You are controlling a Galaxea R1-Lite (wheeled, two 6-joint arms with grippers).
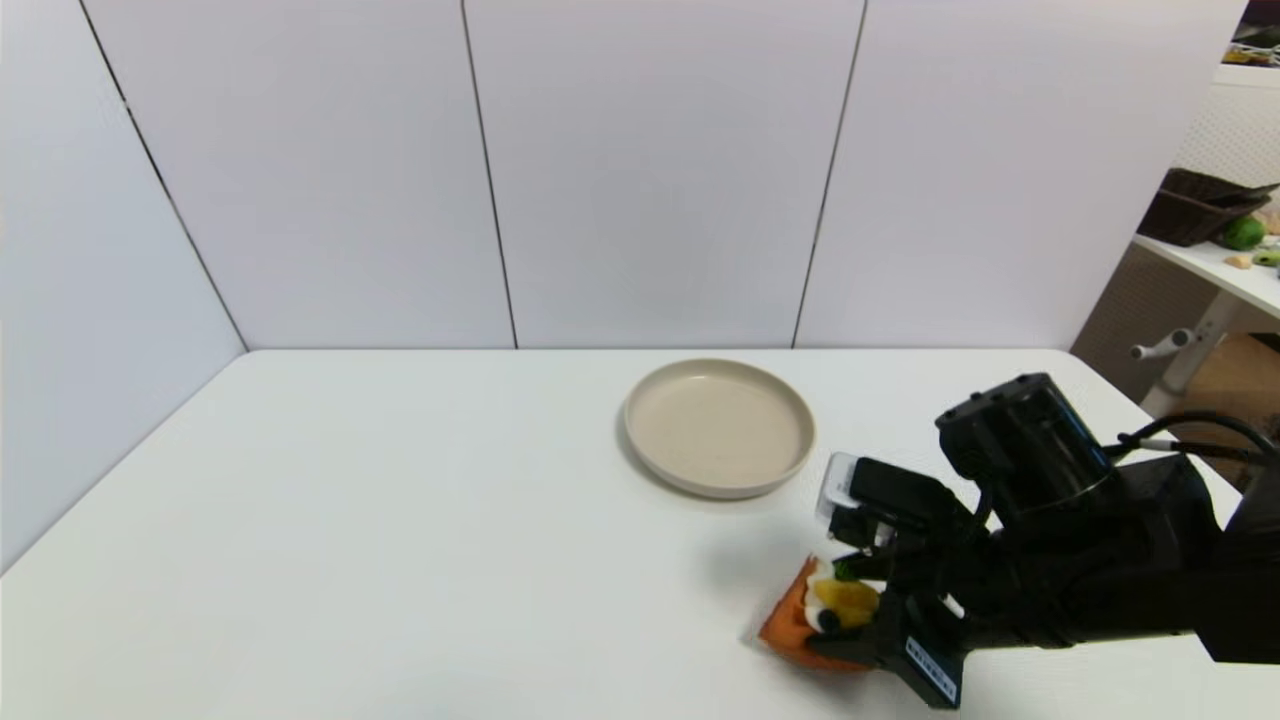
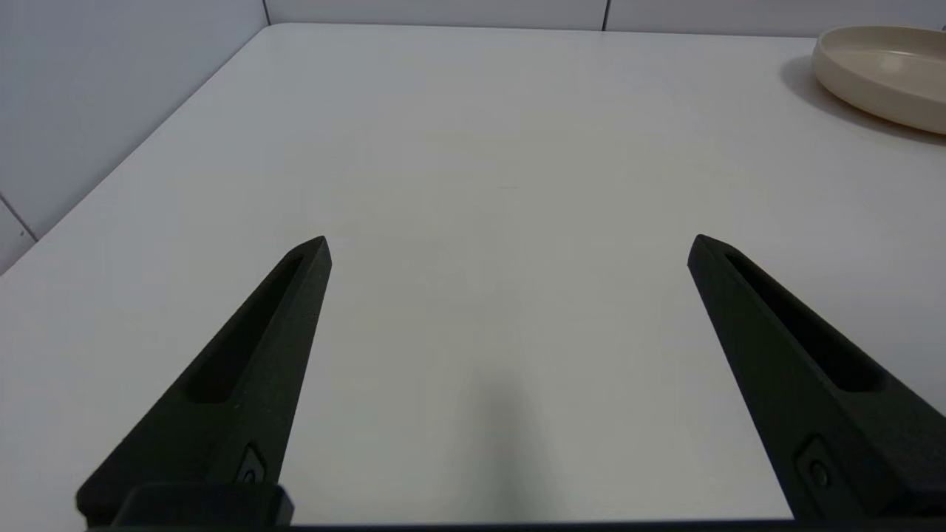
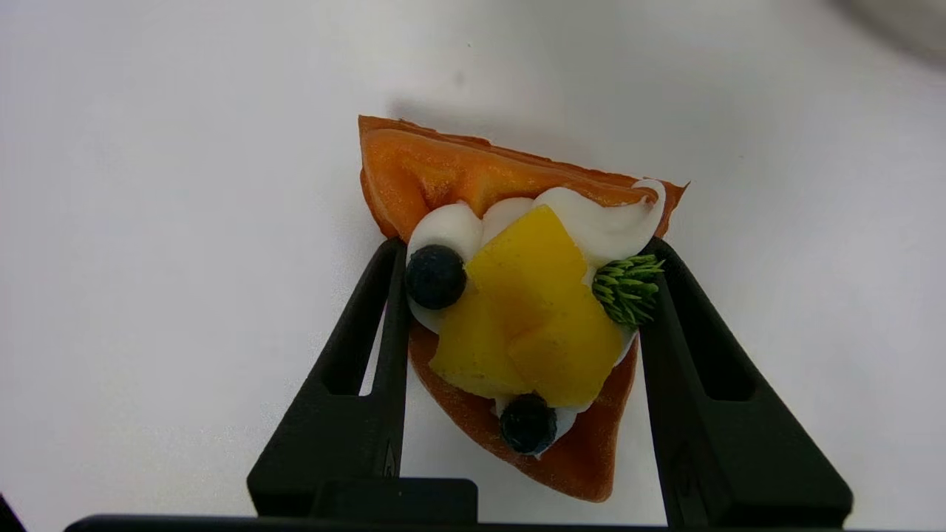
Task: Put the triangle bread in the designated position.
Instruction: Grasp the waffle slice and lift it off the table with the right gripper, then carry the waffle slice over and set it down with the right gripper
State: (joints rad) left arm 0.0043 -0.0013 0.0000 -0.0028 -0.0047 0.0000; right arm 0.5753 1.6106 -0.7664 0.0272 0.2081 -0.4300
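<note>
The triangle bread is an orange-brown wedge topped with white cream, yellow fruit, two dark berries and a green sprig. It is at the table's front right. My right gripper reaches in from the right, its two black fingers pressed against the wedge's two sides, shut on it. A beige round plate stands bare farther back, apart from the bread. My left gripper hovers open over bare table, out of the head view, with the plate far off to its right.
White wall panels close off the table's back and left side. Beyond the table's right edge stands another table with a dark basket and green fruit.
</note>
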